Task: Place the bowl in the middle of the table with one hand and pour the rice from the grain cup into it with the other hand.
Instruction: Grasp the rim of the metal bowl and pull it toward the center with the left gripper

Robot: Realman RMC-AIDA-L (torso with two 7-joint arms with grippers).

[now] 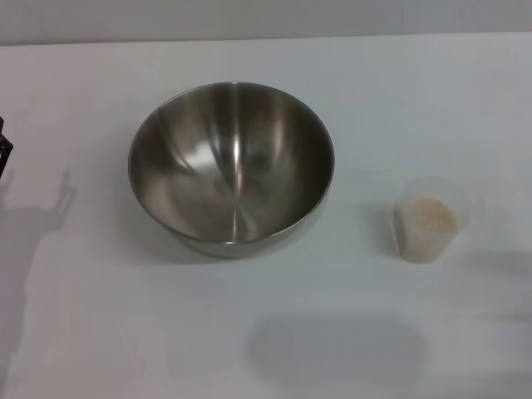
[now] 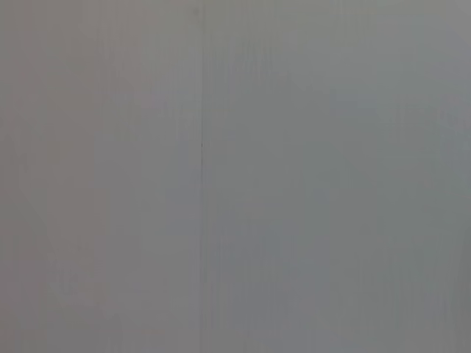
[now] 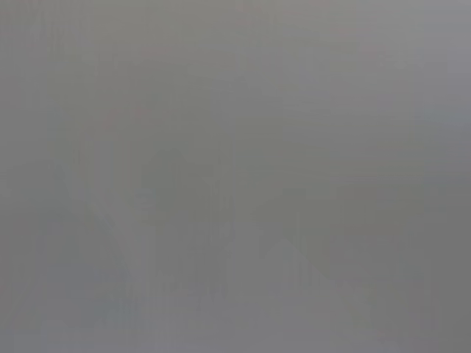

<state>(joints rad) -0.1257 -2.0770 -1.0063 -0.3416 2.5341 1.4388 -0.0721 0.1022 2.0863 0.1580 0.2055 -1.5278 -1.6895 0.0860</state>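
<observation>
Centrally, the steel bowl sat upright on the white table, the grain cup of rice well apart on its right, bare tabletop all around. Only a dark sliver of the left gripper showed at the edge, jaws indiscernible.

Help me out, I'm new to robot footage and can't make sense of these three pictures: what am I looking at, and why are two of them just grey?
The top picture comes from a camera on a two-armed robot's head, looking down at a white table. On it stand a large steel bowl, empty inside, and to its right, apart from it, a small clear grain cup holding rice. Nothing is held. A dark sliver at the left edge is probably the left tool; the right tool is out of view. The two grey pictures come from cameras on the arms' wrists, which show only a blank surface.
</observation>
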